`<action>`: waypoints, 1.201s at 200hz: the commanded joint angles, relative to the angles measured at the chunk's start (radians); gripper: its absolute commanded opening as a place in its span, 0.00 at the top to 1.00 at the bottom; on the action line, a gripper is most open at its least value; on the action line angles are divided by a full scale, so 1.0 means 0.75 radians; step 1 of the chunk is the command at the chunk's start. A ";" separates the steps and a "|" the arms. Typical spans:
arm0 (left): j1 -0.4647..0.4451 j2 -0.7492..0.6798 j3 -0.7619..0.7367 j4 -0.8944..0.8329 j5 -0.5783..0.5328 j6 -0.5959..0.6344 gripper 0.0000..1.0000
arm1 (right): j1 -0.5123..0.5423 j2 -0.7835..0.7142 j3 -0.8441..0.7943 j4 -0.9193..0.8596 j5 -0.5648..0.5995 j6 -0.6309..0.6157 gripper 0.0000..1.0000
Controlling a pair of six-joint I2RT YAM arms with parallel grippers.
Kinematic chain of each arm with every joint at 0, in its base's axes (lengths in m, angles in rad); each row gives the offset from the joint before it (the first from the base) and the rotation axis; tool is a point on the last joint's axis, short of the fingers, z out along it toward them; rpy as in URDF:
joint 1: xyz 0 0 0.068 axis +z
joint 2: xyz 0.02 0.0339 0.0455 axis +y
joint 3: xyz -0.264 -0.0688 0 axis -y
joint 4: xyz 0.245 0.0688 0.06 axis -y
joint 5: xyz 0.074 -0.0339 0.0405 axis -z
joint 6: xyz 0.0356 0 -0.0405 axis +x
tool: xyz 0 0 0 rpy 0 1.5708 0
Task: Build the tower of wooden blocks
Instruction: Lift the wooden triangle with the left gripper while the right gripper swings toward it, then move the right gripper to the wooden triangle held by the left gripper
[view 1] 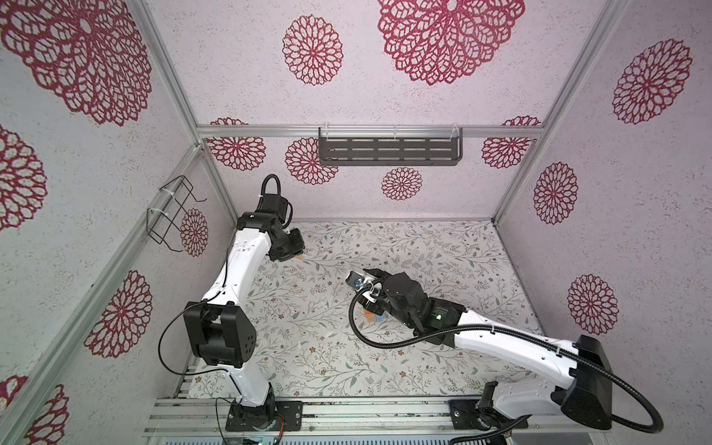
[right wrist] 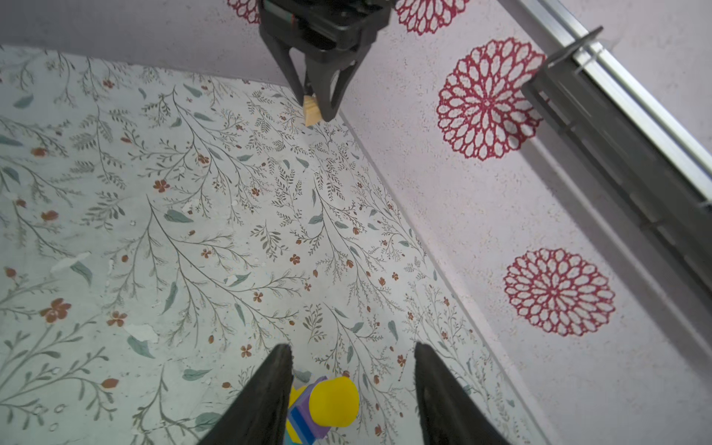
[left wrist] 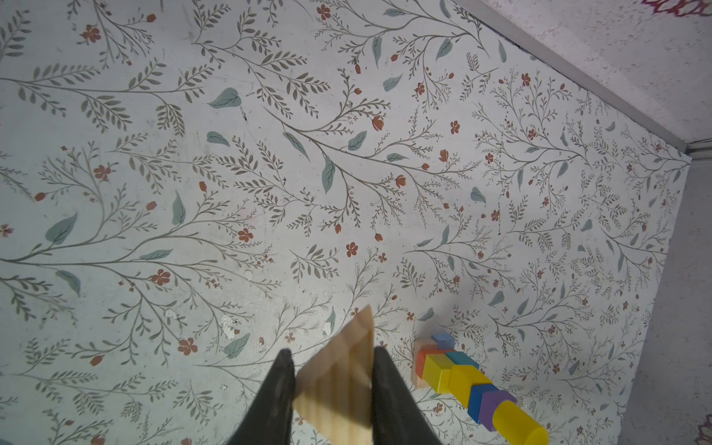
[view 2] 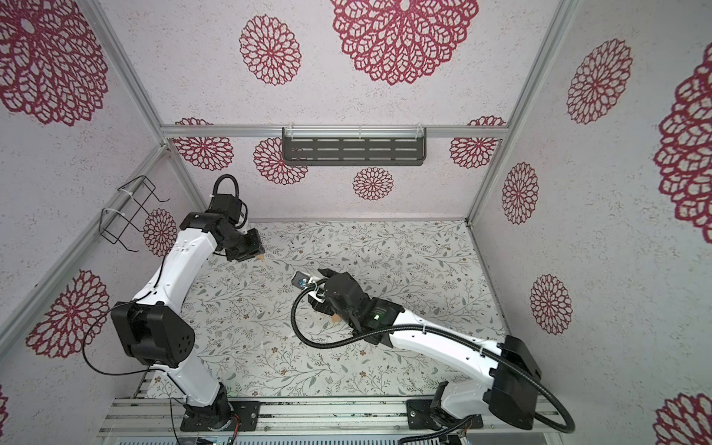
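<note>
Tan wedge block (left wrist: 339,385), in the left wrist view, sits pinched in the left gripper (left wrist: 333,350), apart from the wood block tower (left wrist: 462,379), likely meant as its cap. Right wrist view: right gripper (right wrist: 352,348) faces, but is not yet around, the tower's yellow cylinder (right wrist: 335,400), jaws apart, probably to steady it. In both top views the tower is mostly hidden.

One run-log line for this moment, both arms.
left gripper: jaws shut on tan wedge | right gripper: jaws open, clear of yellow cylinder atop tower | wedge not yet placed
</note>
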 commanded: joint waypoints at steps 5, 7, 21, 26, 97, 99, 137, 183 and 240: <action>-0.004 -0.030 0.009 -0.046 0.042 0.056 0.74 | 0.070 0.065 0.036 0.268 0.113 -0.337 0.48; -0.003 -0.031 0.009 -0.046 0.044 0.059 0.74 | 0.073 0.077 0.041 0.275 0.119 -0.356 0.48; 0.001 -0.033 0.019 -0.051 0.050 0.071 0.74 | 0.101 0.158 0.074 0.306 0.167 -0.467 0.48; 0.002 -0.031 0.026 -0.057 0.052 0.076 0.74 | 0.109 0.186 0.085 0.317 0.182 -0.502 0.48; 0.023 -0.039 0.058 -0.071 0.064 0.094 0.73 | 0.189 0.493 0.243 0.574 0.315 -0.874 0.44; 0.025 -0.041 0.057 -0.071 0.064 0.094 0.73 | 0.191 0.505 0.245 0.585 0.321 -0.892 0.44; 0.029 -0.031 0.037 -0.055 0.074 0.096 0.73 | 0.211 0.664 0.289 0.834 0.369 -1.151 0.49; 0.030 -0.032 0.034 -0.055 0.086 0.096 0.73 | 0.208 0.803 0.361 1.044 0.398 -1.329 0.61; 0.031 -0.029 0.017 -0.053 0.087 0.094 0.73 | 0.179 0.976 0.458 1.291 0.431 -1.571 0.58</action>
